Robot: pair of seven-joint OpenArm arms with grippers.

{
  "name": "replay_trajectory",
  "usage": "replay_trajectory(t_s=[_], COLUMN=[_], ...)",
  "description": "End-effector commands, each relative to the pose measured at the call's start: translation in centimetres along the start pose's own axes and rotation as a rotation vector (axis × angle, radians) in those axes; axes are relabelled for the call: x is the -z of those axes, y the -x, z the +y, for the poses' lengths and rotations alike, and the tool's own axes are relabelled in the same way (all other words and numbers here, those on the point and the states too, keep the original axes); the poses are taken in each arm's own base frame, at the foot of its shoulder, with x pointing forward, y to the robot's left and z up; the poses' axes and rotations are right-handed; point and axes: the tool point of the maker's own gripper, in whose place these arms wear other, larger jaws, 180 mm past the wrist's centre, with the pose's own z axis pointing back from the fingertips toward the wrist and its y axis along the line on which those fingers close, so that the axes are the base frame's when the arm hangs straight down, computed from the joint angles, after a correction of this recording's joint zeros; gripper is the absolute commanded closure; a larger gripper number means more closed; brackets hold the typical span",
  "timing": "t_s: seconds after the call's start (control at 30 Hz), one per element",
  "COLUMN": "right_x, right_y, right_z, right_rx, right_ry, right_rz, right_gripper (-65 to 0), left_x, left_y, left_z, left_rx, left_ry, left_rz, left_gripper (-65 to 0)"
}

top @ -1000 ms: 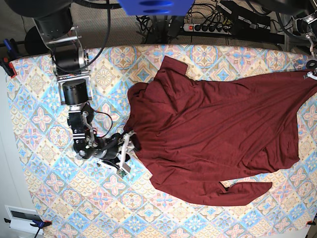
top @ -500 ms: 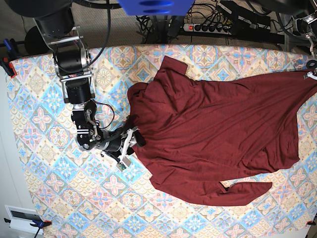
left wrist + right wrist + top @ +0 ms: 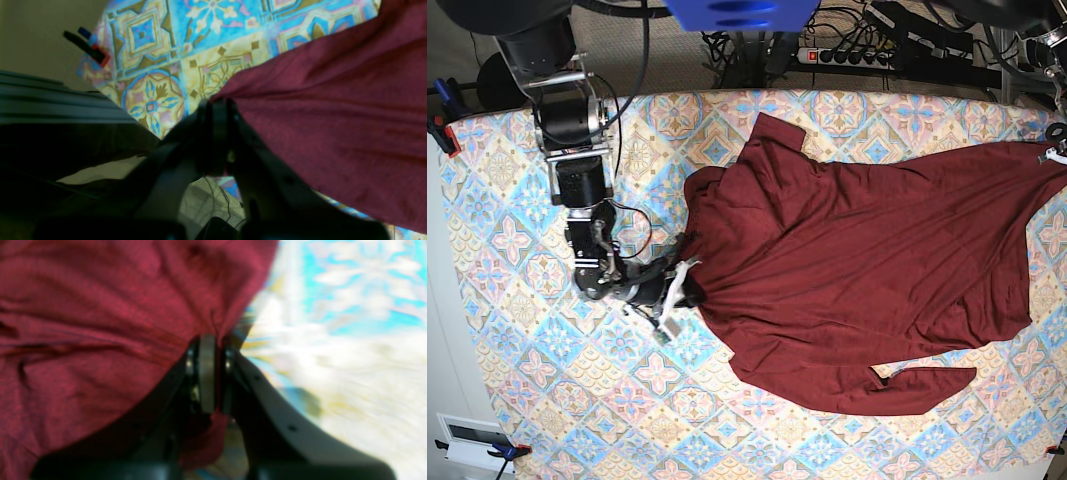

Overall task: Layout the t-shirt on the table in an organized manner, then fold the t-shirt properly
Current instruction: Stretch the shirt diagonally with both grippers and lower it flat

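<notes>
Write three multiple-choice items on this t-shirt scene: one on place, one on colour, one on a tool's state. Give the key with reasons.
1. Where does the right tool meet the t-shirt in the base view?
A. at its edge on that view's left
B. at the sleeve near the bottom edge
C. at its middle

2. What colour is the t-shirt?
A. navy blue
B. dark maroon
C. cream

3. How is the left tool?
A. wide open above the table
B. shut on a red clamp
C. shut on the t-shirt

Key:
1 A, since the base view shows the tool at the garment's left-hand edge.
2 B, since the cloth is plain dark maroon against the pastel table.
3 C, since the left wrist view shows its tips pressed together on a pinched point of maroon fabric.
</notes>
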Motion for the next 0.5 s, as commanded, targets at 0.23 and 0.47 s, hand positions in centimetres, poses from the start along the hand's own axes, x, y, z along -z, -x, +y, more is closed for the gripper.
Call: replay_trajectory(t_s=[0.23,0.47], right_x=[-5.7,-10.1], right_y=[-5.6,-7.6], right_z=[-7.3,-11.7], right_rx=[0.004,-0.036], right_ry=[0.152,0.256], right_rz=[-0.147,-0.178], right_gripper=[0.0,0.0], left_x=[-0.4,-0.7], left_y=[-1.4,-3.7], left_z=[-0.3,-4.3], left_rx=[-0.012,-0.082], left_ry=[0.002,0.075], left_rz=[-0.052,-0.122], left_gripper=[-2.2,-2.2])
